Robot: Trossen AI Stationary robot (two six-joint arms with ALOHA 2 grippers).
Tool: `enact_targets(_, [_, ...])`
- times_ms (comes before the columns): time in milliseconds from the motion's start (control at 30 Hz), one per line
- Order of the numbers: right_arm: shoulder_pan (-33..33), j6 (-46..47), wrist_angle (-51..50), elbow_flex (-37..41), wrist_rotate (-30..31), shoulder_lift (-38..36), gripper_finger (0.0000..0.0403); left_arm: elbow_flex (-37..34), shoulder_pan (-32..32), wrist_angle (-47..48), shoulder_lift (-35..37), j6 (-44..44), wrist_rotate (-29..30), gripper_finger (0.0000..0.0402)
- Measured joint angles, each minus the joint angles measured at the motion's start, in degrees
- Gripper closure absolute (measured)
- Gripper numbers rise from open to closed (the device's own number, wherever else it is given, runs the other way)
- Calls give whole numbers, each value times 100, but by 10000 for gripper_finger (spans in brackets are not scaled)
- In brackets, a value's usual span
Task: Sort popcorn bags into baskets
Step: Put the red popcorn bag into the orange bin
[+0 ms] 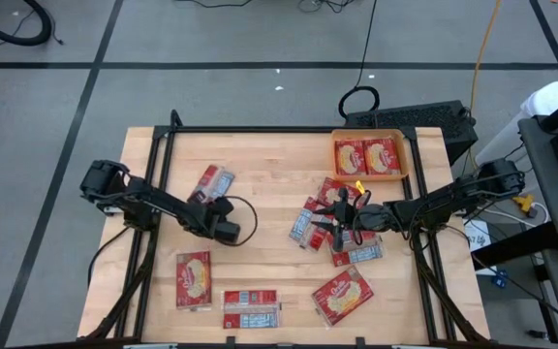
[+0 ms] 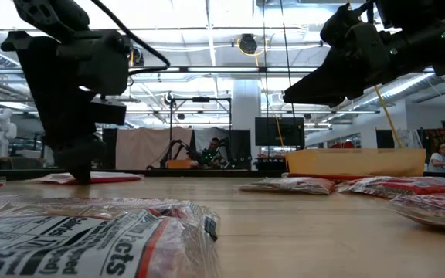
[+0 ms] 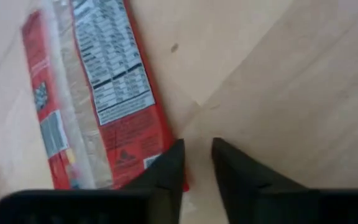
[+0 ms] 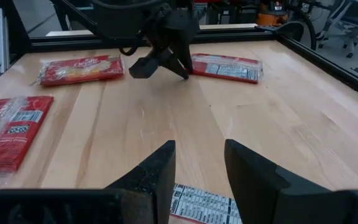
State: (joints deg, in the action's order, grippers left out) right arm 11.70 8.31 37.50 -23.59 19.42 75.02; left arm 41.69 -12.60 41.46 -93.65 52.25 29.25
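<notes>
**Inspector A:** Status of the sort?

**Inspector B:** Partly done, in my judgement. The shallow rectangular orange tray with low walls sits at the far right corner of the pale wooden table and holds two flat red popcorn packets side by side. The rest lie loose: a cluster of overlapping packets mid-table, three along the near edge, and one label-side-up packet on the left half.

**Inspector A:** The tools?

**Inspector B:** The right gripper hovers over the cluster, fingers parted by a moderate gap with nothing between them; its wrist view shows a white label just below the tips. The left gripper is low beside the label-side-up packet, fingers nearly closed with only a narrow slit, gripping nothing; one fingertip lies over that packet's red corner.

**Inspector A:** Step in hand?

**Inspector B:** Selection of the next packet; neither arm carries one.

**Inspector A:** Requirement for the next move?

**Inspector B:** The right gripper must descend onto a single packet, not two overlapped, and pinch an edge, since flat packets give little purchase. The left must open wider before any grasp.
</notes>
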Motion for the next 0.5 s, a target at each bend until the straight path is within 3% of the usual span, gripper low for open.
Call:
enact_targets(167, [-2, -64, 1, 0, 7, 0, 271, 57, -259, 61, -11, 114, 271, 218])
enact_targets(300, [-8, -181, 3, 0, 11, 0, 271, 200, -307, 690, -12, 871, 189, 158])
enact_targets(500, [-99, -213, 44, 0, 17, 1, 271, 1, -144, 1057, -7, 1706, 294, 119])
